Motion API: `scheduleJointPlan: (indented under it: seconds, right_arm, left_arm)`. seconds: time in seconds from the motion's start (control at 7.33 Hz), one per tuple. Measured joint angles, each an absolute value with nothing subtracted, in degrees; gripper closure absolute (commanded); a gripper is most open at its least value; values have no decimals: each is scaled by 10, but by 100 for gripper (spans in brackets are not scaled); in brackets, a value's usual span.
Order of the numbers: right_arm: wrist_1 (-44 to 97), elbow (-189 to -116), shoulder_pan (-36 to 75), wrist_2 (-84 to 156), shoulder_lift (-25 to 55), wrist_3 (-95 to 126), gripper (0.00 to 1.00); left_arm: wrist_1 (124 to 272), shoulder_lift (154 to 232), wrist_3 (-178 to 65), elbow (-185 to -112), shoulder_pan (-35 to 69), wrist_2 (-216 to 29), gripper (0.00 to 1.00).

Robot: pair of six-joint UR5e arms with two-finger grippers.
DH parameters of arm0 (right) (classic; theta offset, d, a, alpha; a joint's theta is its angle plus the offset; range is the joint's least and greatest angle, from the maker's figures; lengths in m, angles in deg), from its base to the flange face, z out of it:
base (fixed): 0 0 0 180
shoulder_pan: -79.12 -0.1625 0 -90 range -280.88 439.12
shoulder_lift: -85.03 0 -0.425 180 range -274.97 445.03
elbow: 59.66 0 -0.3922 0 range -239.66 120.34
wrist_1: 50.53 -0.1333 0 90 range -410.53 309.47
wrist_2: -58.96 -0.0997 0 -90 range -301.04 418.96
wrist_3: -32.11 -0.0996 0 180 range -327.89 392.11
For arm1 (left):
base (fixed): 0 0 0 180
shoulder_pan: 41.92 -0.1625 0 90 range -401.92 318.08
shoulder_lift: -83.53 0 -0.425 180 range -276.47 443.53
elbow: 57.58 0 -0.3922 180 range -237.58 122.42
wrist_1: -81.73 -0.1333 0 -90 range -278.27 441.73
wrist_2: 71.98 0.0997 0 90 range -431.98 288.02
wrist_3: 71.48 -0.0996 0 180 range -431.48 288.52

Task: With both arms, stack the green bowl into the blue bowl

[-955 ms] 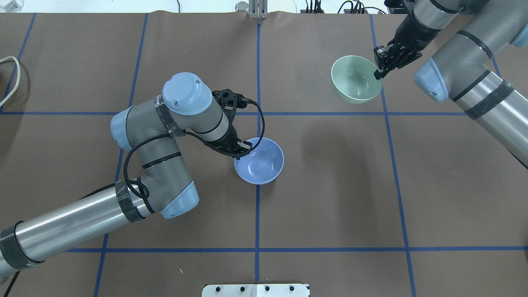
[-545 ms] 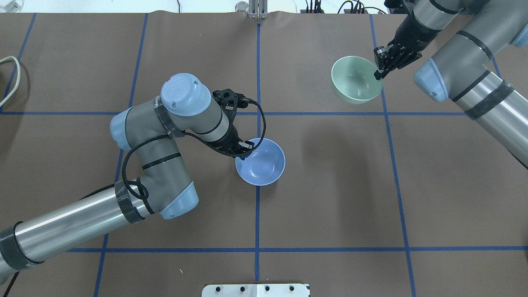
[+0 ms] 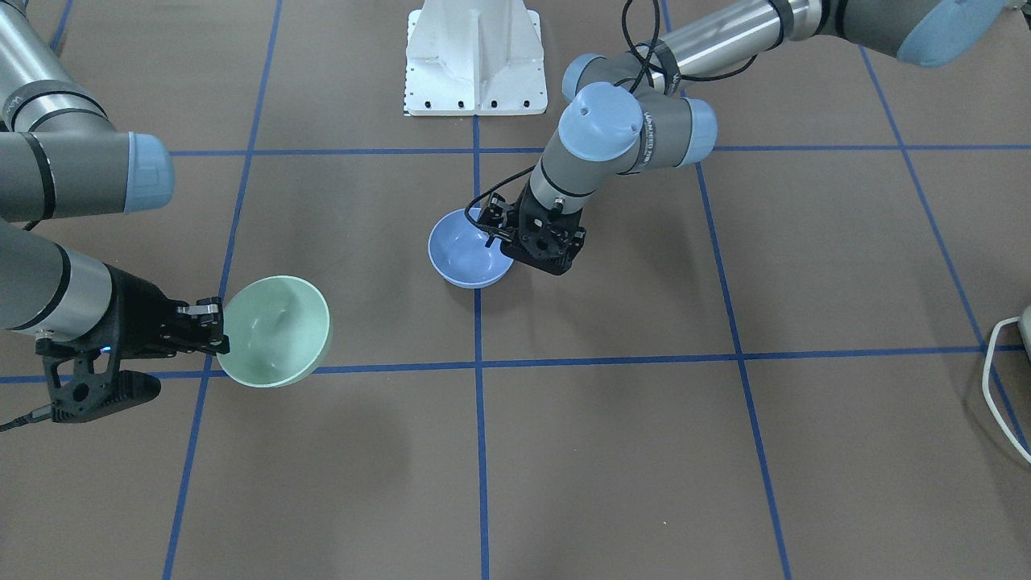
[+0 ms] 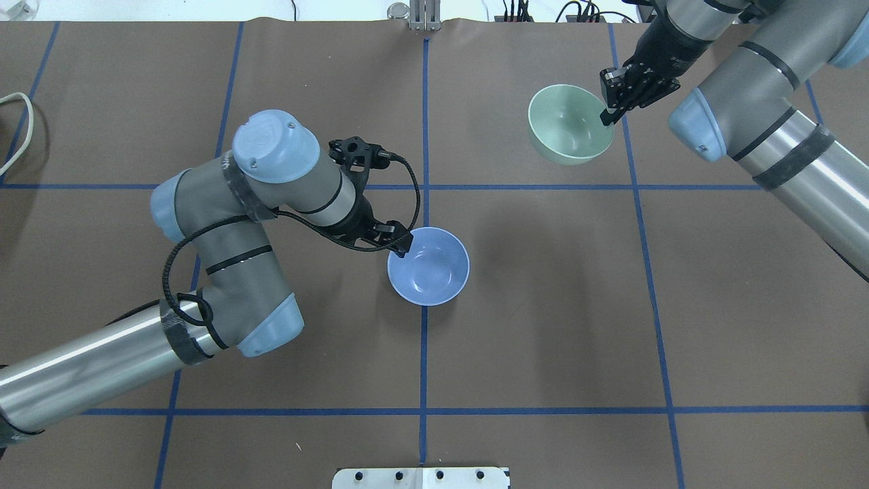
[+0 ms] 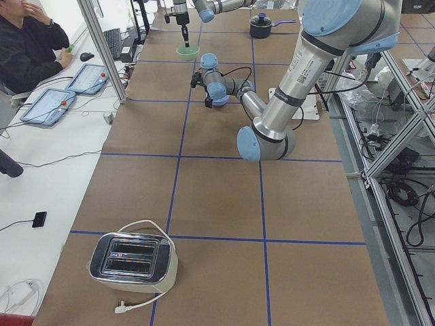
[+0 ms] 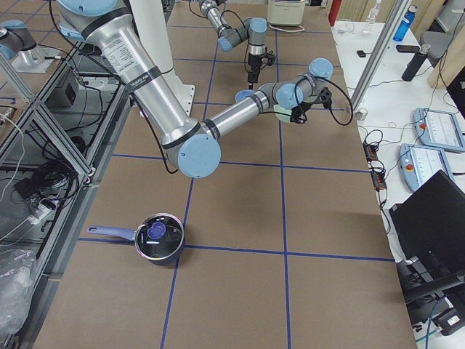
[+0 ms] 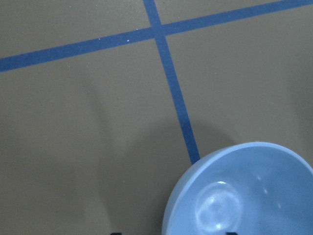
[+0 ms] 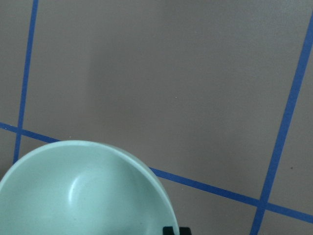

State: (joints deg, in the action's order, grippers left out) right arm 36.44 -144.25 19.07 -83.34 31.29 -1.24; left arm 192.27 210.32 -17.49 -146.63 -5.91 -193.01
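The green bowl [image 4: 569,126] hangs tilted above the far right of the table, with my right gripper [image 4: 606,113] shut on its right rim. It also shows in the front view [image 3: 278,329], held by that gripper [image 3: 219,332], and in the right wrist view [image 8: 83,191]. The blue bowl [image 4: 429,266] sits upright on the centre tape line, also seen in the front view [image 3: 467,251]. My left gripper [image 4: 400,243] is at its left rim. In the left wrist view the bowl [image 7: 244,191] lies between wide-apart fingertips [image 7: 115,233], so the jaws stand open astride the rim.
The white pedestal base [image 3: 475,56] stands at the robot's edge. A white cable [image 4: 17,129] lies at the far left. A toaster [image 5: 132,261] sits at the left end and a dark pot [image 6: 160,236] at the right end. An operator [image 5: 27,41] sits beside the table.
My right gripper has carried the green bowl a little to the left. My left arm's elbow and wrist have swung left while its gripper stays at the blue bowl's rim. The blue bowl has barely moved.
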Motion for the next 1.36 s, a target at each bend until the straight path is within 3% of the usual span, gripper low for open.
scheduleJointPlan:
  seconds: [0.82,1.36]
  right_arm:
    - [341,-1492,360,-759,374,-208,100]
    - [320,-1486,397,-716,362,-234,100]
  left_arm:
    - [1921,1894,-441,-1531,216,-2071,2]
    - [1902,1854,-511,-1528,303,-2097,2]
